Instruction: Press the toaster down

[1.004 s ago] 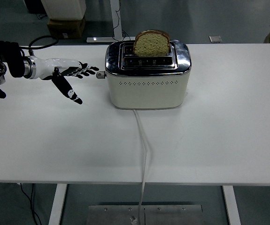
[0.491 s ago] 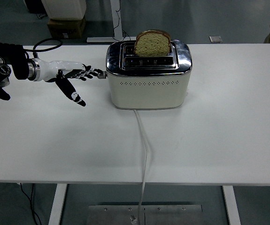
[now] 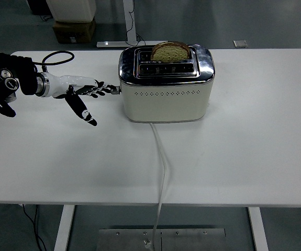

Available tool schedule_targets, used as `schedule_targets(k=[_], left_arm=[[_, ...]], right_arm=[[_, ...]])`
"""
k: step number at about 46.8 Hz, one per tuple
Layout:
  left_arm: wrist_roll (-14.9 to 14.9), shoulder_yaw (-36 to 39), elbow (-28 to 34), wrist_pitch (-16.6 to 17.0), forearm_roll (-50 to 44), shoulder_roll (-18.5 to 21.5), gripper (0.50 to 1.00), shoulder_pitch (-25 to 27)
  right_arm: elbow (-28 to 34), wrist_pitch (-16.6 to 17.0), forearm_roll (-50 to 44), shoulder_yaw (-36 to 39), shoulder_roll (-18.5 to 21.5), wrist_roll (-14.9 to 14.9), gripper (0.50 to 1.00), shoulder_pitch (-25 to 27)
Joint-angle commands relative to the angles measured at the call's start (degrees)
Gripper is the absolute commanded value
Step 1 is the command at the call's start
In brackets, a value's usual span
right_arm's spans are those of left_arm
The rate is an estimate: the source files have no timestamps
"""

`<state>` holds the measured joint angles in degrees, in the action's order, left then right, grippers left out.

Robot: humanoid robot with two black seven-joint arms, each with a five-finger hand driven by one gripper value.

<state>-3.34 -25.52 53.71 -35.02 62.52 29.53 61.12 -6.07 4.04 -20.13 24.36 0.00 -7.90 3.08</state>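
A cream and chrome toaster (image 3: pixel 165 86) stands at the back middle of the white table (image 3: pixel 244 151). A slice of brown bread (image 3: pixel 169 51) sits low in its rear slot, only its top showing. The small lever (image 3: pixel 116 90) sticks out of the toaster's left end. My left hand (image 3: pixel 90 94) reaches in from the left, fingers stretched flat, fingertips (image 3: pixel 111 90) resting on the lever, thumb pointing down toward the table. It holds nothing. The right arm is out of view.
The toaster's white cord (image 3: pixel 161 167) runs from its front down over the table's near edge. A black cable (image 3: pixel 56 56) loops behind my left arm. Cardboard boxes (image 3: pixel 74 29) stand on the floor beyond the table.
My left hand has moved right and down onto the lever. The lever has gone lower and the bread has sunk deeper into the slot.
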Motion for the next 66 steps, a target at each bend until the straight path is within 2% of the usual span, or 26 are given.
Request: schedule_targets(k=[1,66], left_arm=[[0.0,0.0,-0.4,0.0,0.0,-0.2,1.000,0.0],[0.1,0.0,-1.9,0.0,-0.7,-0.5,1.000,-2.4]], right_arm=[[0.0,0.0,0.0,0.0,0.0,0.0,1.000,0.0],[0.0,0.0,0.0,0.1,0.0,0.1,1.000,0.1]])
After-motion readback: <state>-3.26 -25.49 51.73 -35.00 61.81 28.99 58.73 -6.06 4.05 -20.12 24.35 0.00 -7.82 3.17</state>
